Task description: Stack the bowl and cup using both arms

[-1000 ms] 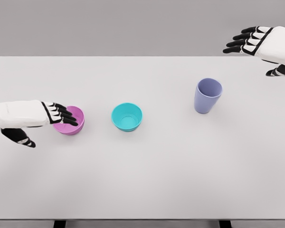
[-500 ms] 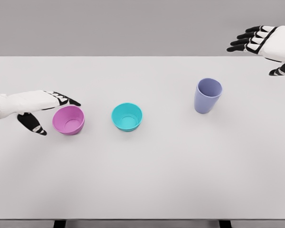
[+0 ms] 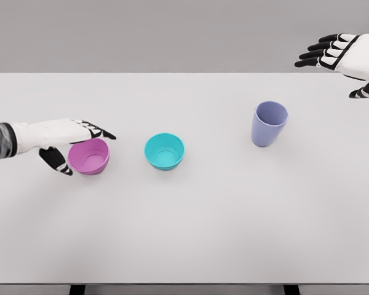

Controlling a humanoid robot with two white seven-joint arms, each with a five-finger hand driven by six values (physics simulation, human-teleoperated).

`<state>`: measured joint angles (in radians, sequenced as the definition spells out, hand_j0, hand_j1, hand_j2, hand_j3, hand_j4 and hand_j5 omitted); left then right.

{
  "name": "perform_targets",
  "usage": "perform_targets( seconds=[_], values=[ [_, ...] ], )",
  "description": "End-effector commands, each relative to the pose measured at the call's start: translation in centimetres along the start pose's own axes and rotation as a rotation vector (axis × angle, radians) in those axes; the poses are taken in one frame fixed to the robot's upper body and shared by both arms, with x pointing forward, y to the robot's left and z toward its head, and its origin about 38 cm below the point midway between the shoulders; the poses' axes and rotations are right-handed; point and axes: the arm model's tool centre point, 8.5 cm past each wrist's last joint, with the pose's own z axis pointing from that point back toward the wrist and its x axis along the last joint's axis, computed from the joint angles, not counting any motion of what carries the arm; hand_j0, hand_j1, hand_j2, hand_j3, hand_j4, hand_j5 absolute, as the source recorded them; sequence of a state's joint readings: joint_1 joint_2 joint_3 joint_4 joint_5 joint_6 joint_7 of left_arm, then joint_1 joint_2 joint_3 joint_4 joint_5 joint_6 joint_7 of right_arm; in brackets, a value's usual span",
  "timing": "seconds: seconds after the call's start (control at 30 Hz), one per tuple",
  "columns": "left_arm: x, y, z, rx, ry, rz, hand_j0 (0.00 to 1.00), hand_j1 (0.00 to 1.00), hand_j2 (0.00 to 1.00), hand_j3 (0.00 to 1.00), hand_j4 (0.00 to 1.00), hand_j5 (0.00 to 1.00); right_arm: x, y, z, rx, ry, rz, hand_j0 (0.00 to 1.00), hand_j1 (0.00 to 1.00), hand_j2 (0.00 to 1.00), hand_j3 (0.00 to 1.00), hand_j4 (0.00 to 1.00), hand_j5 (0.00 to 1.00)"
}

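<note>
On the white worktop (image 3: 190, 233) three vessels sit in a loose row across the middle of the frame: a pink bowl (image 3: 89, 156) at the left, a teal bowl (image 3: 164, 150) near the centre, and a lavender cup (image 3: 269, 123) right of centre, all upright and well apart from one another.

The left hand (image 3: 64, 136) comes in from the left edge and sits right at the pink bowl. Its fingers reach flat over the bowl's far rim while the thumb hangs down by the near left side, so the hand is open and straddling the wall, with nothing actually gripped. Whether any finger touches the rim I cannot tell.

The right hand (image 3: 344, 55) hovers in the upper right corner, beyond the worktop's far edge, fingers spread and empty, well away from the cup.

The risk, as I see it, lies with the pink bowl. It looks light and smooth, and if the fingers and thumb close unevenly they could tip it or shove it toward the teal bowl instead of pinching the wall. A shallow pinch on the rim might also let it slip once lifted. The cup is tall and narrow, so a sideways brush from the right hand could knock it over.
</note>
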<state>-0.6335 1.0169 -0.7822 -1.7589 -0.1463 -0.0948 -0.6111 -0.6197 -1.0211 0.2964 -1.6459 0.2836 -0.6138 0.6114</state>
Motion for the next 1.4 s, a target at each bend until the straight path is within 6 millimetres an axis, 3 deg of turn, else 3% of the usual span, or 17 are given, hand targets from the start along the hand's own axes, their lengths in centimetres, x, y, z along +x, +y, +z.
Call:
perform_targets(
  seconds=[0.0,0.4,1.37],
  values=[
    [0.0,-0.5,-0.3,-0.014,0.005,0.012,0.99,0.99,0.99,0.99,0.99,0.99,0.0,0.0,0.0,-0.003,0.001,-0.004,1.00,1.00,1.00,1.00,1.00,1.00],
    [-0.2,-0.9,-1.0,-0.028,0.033,0.037,0.99,0.99,0.99,0.99,0.99,0.99,0.5,1.8,-1.0,0.008,-0.023,-0.050,1.00,1.00,1.00,1.00,1.00,1.00],
    [-1.3,-1.4,-2.8,-0.044,0.054,0.067,0.99,0.99,0.99,0.99,0.99,0.99,0.2,1.6,-0.8,0.006,-0.014,-0.048,1.00,1.00,1.00,1.00,1.00,1.00]
  ],
)
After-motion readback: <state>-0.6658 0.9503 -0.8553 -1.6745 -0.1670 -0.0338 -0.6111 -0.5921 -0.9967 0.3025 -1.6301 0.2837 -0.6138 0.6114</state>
